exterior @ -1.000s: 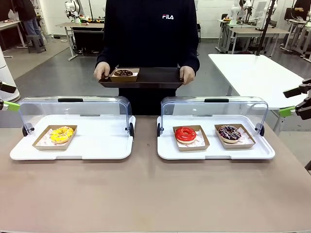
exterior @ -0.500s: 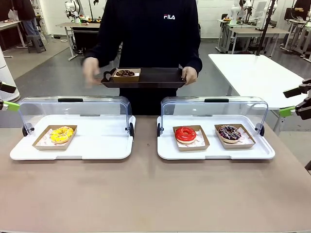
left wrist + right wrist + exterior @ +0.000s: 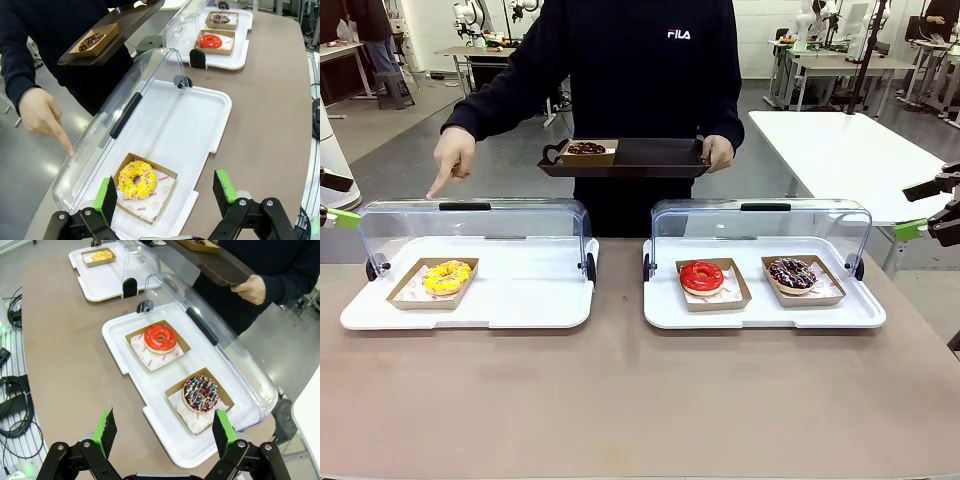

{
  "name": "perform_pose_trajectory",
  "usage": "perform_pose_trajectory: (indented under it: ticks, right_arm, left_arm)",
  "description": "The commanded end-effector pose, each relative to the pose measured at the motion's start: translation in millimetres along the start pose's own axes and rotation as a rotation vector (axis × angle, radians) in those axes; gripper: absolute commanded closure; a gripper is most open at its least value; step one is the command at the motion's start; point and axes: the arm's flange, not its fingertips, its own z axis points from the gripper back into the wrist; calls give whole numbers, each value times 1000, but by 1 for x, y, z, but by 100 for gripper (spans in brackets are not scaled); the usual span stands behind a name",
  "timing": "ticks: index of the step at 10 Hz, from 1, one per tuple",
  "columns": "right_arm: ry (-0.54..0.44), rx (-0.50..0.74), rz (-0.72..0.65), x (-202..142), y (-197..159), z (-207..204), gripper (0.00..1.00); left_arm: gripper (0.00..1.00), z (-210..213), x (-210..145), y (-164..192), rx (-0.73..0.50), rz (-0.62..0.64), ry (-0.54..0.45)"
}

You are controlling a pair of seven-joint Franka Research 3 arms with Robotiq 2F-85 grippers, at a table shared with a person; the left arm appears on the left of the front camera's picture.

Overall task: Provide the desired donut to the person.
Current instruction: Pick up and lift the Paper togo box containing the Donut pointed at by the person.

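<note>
Donut [image 3: 137, 180] with yellow icing lies boxed on the white tray [image 3: 525, 292] by the tabletop's [image 3: 620, 400] left edge, ahead of and apart from the wide-open, empty left jaws. Person's hand [image 3: 452, 158] points down at the clear lid [image 3: 470, 225] behind it. Right jaws gape empty too.

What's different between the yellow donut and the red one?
The yellow donut carries sprinkles; the red donut is smooth glaze. The yellow donut sits alone in the left tray; the red donut shares the right tray with a chocolate donut. The person's hand points towards the yellow donut, not the red. Both rest in brown cardboard boats.
</note>
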Motion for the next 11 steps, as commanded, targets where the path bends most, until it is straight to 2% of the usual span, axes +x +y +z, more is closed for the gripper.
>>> perform_pose_trajectory:
  ticks: [1, 10, 11]
  right_arm:
    - [-23, 8, -1, -1, -2, -2, 0]
    - [-23, 8, -1, -1, -2, -2, 0]
    - [-23, 8, -1, -1, -2, -2, 0]
  left_arm:
    - [0, 1, 0, 0, 3, 2, -6]
    - [0, 0, 0, 0, 0, 0, 0]
    - [0, -16, -8, 6, -12, 8, 176]
